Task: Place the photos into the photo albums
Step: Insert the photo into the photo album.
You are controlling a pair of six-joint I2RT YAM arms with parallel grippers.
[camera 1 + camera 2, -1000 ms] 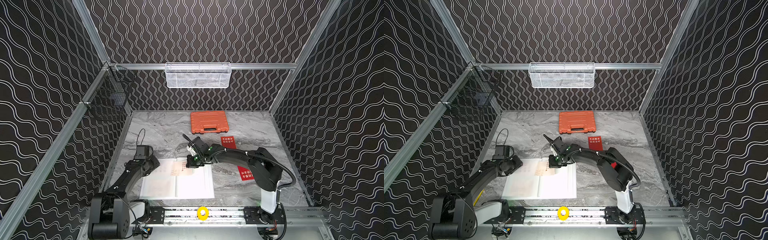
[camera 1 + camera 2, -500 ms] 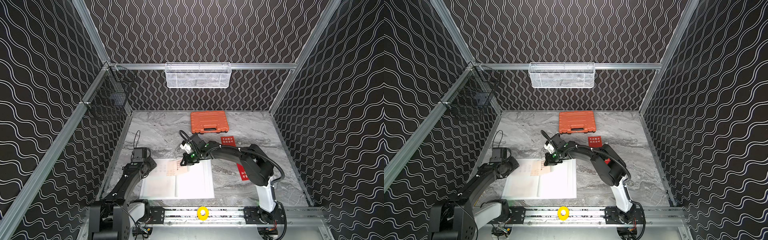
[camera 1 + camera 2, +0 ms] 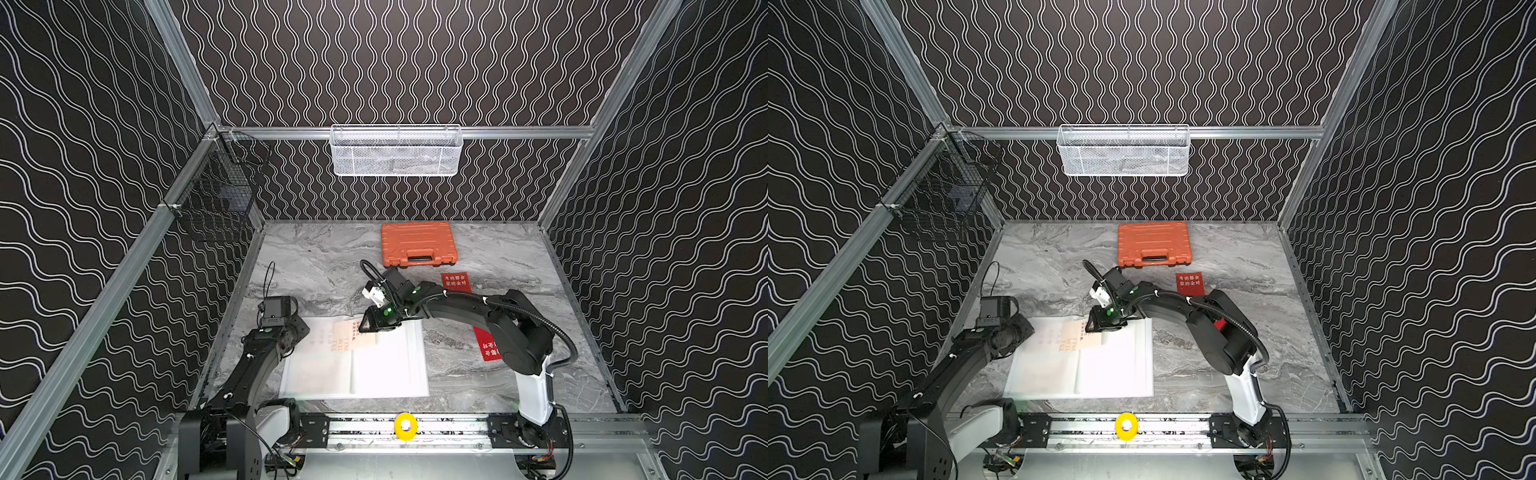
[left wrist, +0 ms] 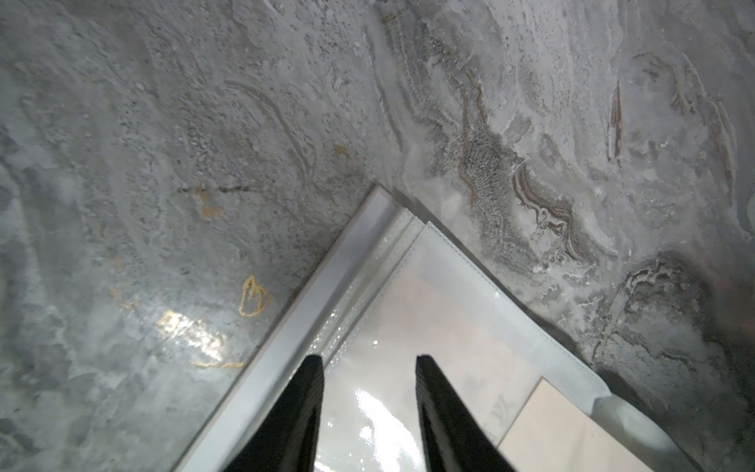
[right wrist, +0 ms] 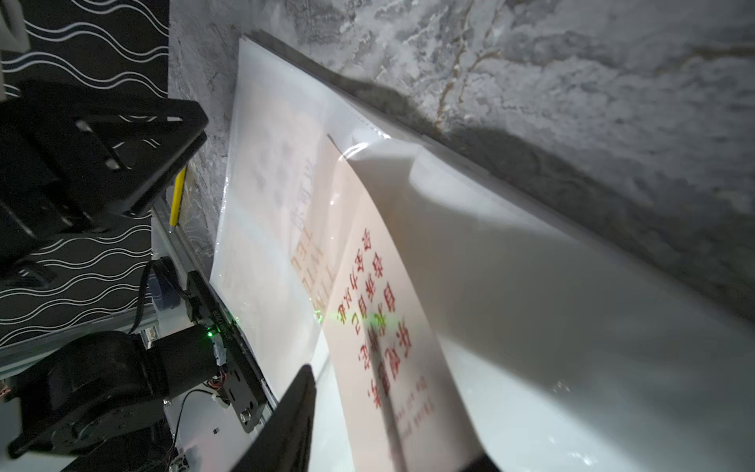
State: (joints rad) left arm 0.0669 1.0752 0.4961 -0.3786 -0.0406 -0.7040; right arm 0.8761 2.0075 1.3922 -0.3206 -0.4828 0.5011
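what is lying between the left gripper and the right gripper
A cream photo on the open album, seen in both top views between the left gripper and right gripper.

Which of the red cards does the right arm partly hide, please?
The near red card; the far red card, by the orange case, shows all its characters.

Boxed-in setup: black walls with white wavy lines (image 3: 395, 62), silver aluminium frame rails (image 3: 519, 132), grey marble-look tabletop (image 3: 316, 257), white wire-mesh basket (image 3: 397, 151) hanging on the back rail, black wire basket (image 3: 216, 195) on a side rail.
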